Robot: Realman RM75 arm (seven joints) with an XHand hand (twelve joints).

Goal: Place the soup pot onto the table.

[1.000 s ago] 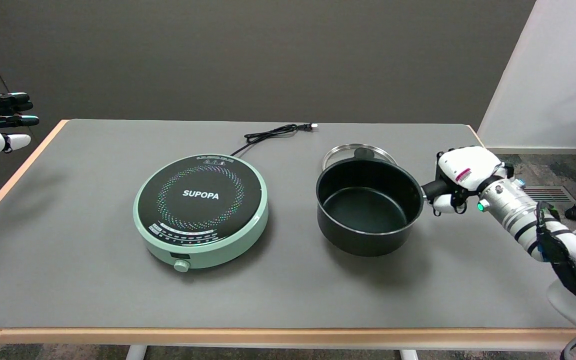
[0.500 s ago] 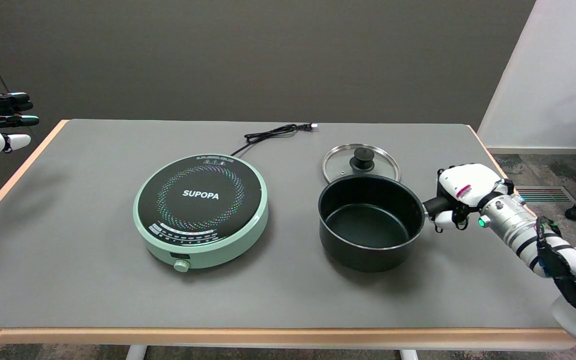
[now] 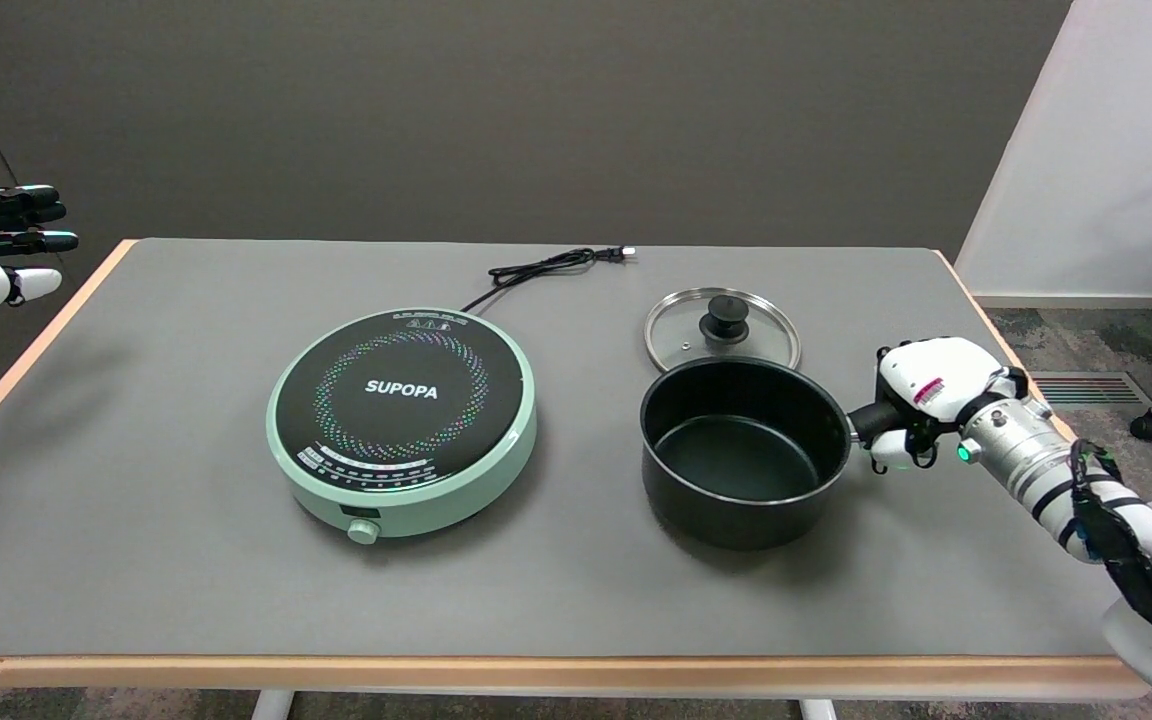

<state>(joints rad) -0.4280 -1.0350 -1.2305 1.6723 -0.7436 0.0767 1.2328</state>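
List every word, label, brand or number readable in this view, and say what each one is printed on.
"SUPOPA": white letters on the black top of the green induction cooker.
Small markings along the cooker's near and far rim: too small to read.
Red-and-white sticker on the back of the right hand, which grips the soup pot handle: too blurred to read.
No text shows on the pot or the glass lid.

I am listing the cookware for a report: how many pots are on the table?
1. The pot stands right of the green cooker, its handle gripped by the right robot hand. Its glass lid lies just behind. None seems hidden.
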